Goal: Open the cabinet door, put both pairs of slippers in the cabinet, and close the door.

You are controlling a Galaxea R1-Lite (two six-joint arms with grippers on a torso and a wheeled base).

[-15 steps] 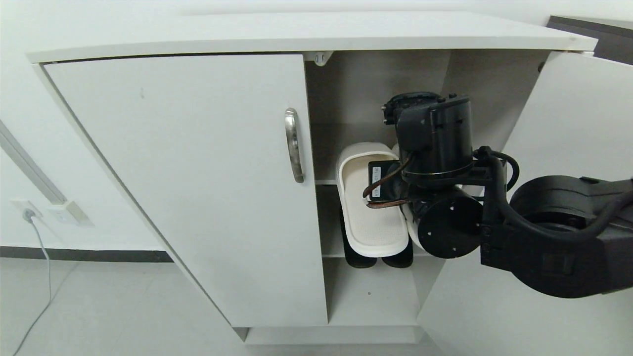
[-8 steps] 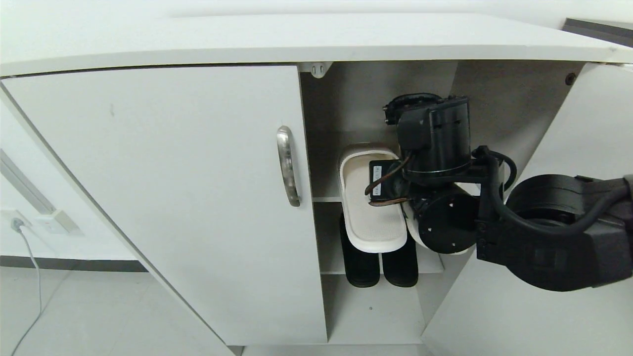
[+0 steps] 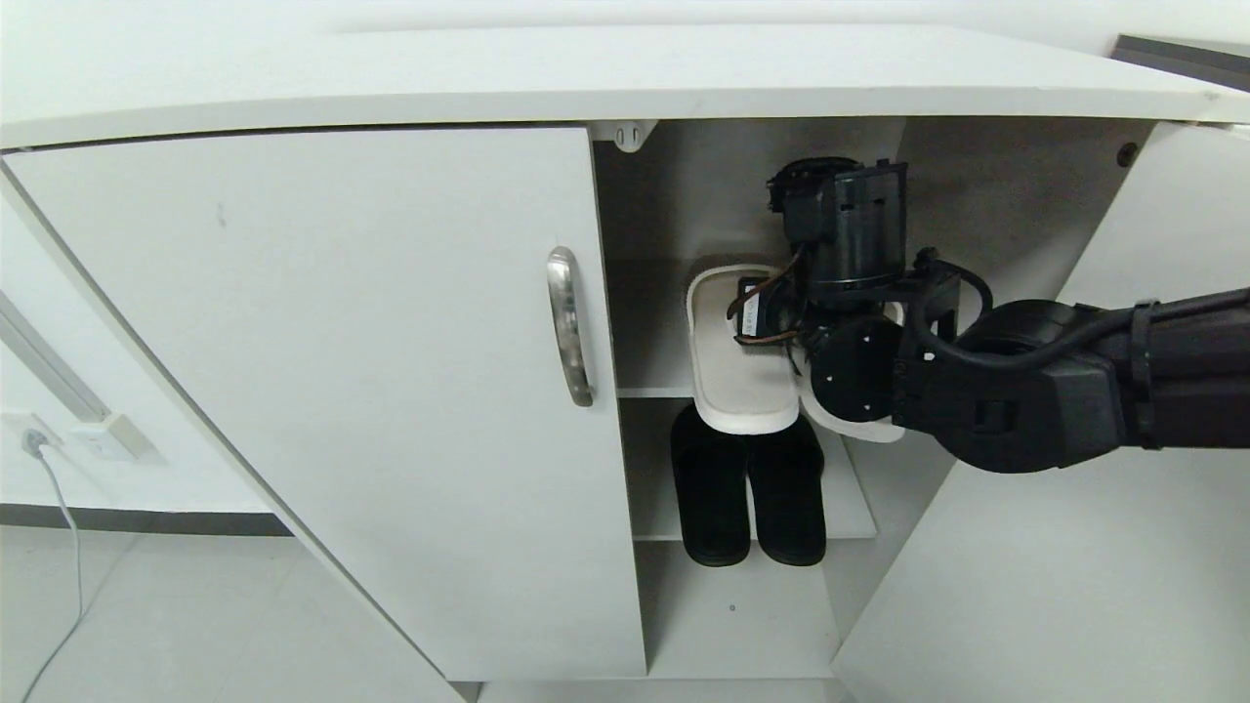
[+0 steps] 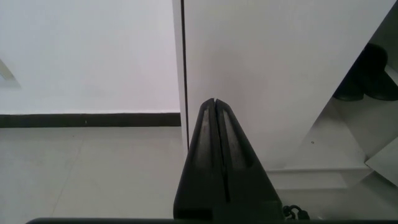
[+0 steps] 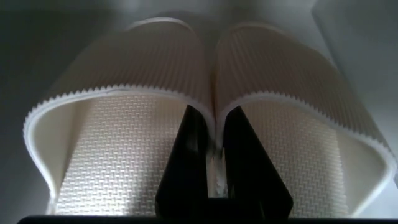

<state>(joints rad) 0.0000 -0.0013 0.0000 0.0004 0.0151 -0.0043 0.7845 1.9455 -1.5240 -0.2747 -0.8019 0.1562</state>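
The white cabinet (image 3: 586, 68) has its right door (image 3: 1123, 293) swung open and its left door (image 3: 322, 371) shut. My right gripper (image 5: 214, 146) is shut on the white slippers (image 5: 211, 87), pinching the inner edges of both between its fingers. In the head view the white slippers (image 3: 737, 376) lie on the upper shelf with their heels past its front edge. The black slippers (image 3: 747, 498) rest side by side on the shelf below, seen also as black slippers (image 4: 367, 78) from the left wrist. My left gripper (image 4: 214, 102) is shut on nothing, low in front of the left door.
A metal handle (image 3: 569, 327) runs down the left door's edge. The cabinet's bottom compartment (image 3: 732, 610) is bare. A wall socket with a cable (image 3: 39, 444) sits at the lower left, above the grey floor (image 4: 87, 168).
The head camera has come closer to the cabinet. My right arm pushed the white slippers deeper, onto the upper shelf, uncovering the black pair below.
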